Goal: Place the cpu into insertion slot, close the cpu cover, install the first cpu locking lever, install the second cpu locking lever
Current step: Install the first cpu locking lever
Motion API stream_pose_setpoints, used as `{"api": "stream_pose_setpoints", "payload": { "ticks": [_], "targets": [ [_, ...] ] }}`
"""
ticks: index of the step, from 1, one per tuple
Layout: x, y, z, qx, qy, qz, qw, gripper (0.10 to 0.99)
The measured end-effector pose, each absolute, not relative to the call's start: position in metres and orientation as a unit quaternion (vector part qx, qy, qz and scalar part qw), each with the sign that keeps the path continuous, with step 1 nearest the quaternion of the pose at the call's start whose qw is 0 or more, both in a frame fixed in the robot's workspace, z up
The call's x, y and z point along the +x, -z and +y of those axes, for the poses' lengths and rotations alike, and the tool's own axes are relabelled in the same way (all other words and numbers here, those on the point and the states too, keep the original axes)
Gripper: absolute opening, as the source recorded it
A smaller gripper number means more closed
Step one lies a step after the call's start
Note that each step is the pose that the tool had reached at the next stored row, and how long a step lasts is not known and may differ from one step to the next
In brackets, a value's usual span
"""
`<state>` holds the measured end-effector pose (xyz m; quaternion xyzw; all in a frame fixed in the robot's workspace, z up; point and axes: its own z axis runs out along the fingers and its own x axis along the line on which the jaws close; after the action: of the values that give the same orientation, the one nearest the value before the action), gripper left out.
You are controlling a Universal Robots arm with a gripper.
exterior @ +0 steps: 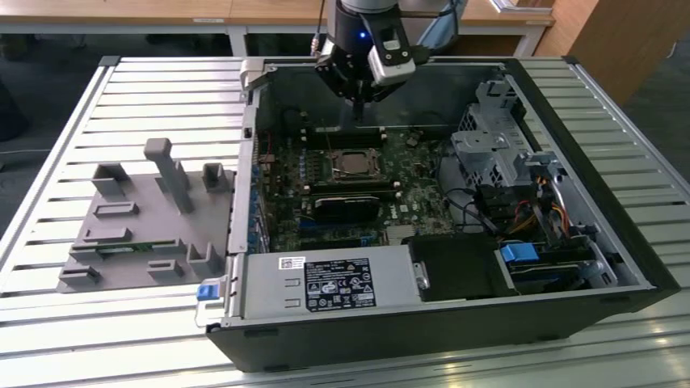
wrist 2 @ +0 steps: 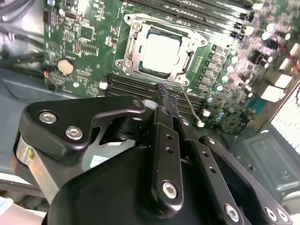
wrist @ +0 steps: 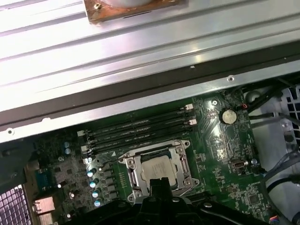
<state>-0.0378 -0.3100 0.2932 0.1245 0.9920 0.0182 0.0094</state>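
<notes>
- Nearest, the gripper (wrist 2: 165,101) is seen hovering above the motherboard (wrist 2: 84,37), its fingertips pressed together and holding nothing.
- Beyond it, the cpu (wrist 2: 161,52) is seated in the insertion slot (wrist 2: 183,61), framed by the cpu cover (wrist 2: 136,49).

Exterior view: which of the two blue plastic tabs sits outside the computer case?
The blue tab at the case's front corner beside the labelled power supply; the other sits inside, among the drive cables.

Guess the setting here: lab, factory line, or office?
Most likely a robotics lab or test bench: an open computer case lies on a slatted metal table, with a grey fixture block beside it and wooden desks behind.
</notes>
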Motion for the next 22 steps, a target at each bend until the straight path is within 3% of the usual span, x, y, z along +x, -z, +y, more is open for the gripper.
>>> {"api": "stream_pose_setpoints", "payload": {
  "ticks": [12, 22],
  "targets": [
    [-0.038, -0.291, -0.31, 0.017, -0.019, 1.0, 0.007, 0.106],
    [-0.066, -0.28, -0.31, 0.012, -0.021, 1.0, 0.008, 0.106]
  ]
}}
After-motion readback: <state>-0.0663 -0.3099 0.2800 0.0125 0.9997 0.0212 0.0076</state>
